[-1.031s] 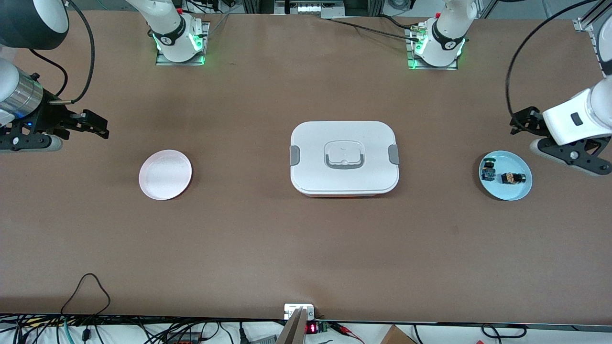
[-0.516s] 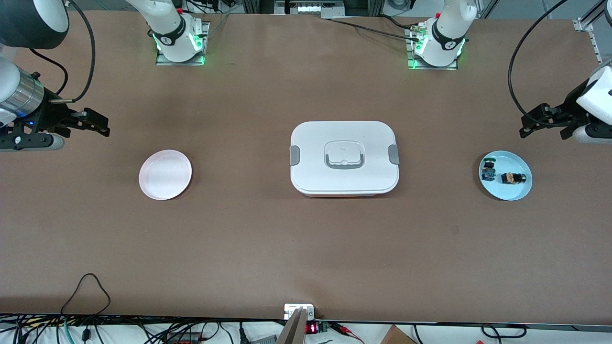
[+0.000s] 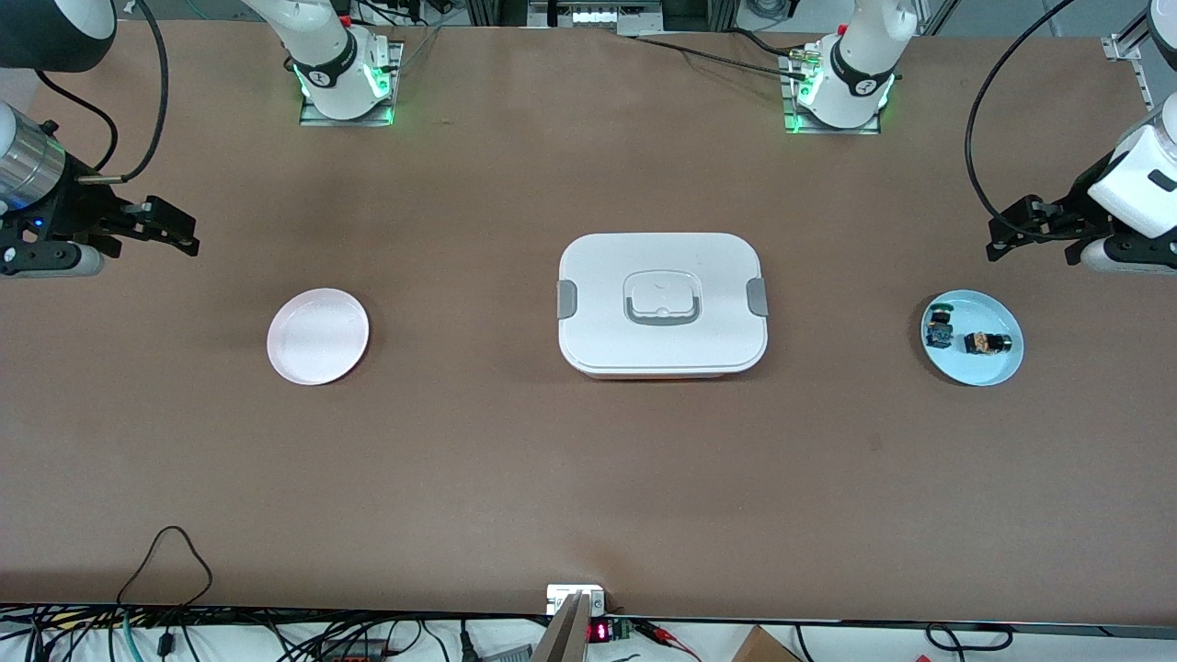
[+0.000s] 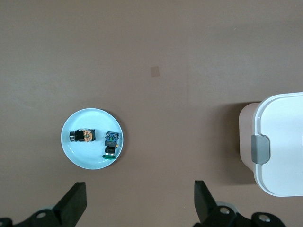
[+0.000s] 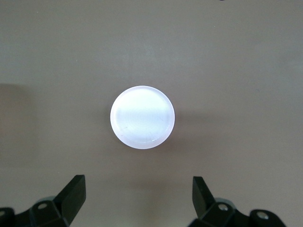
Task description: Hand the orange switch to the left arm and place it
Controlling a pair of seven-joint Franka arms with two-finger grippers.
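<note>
- Left gripper [image 3: 1011, 241] hangs in the air just beside the blue plate [image 3: 1002, 368], on the side away from the front camera. Its fingers [image 4: 75, 203] are spread wide and hold nothing.
- Right gripper [image 3: 175, 234] hangs near the white plate [image 3: 317, 368], at the right arm's end of the table. Its fingers [image 5: 73, 191] are wide too, and empty. This arm waits.
- On the blue plate lie two small switches, close but not touching. The orange switch [image 3: 986, 343] lies on its side. The green-capped switch [image 3: 939, 329] lies beside it, toward the white box [image 3: 662, 354].
- The box sits shut in the middle of the table, well apart from the blue plate.
- I think the orange switch is already placed on the blue plate.
- The left gripper should stay up and leave the orange switch alone.
- It should stay clear of the green-capped switch, or that one may get bumped.
</note>
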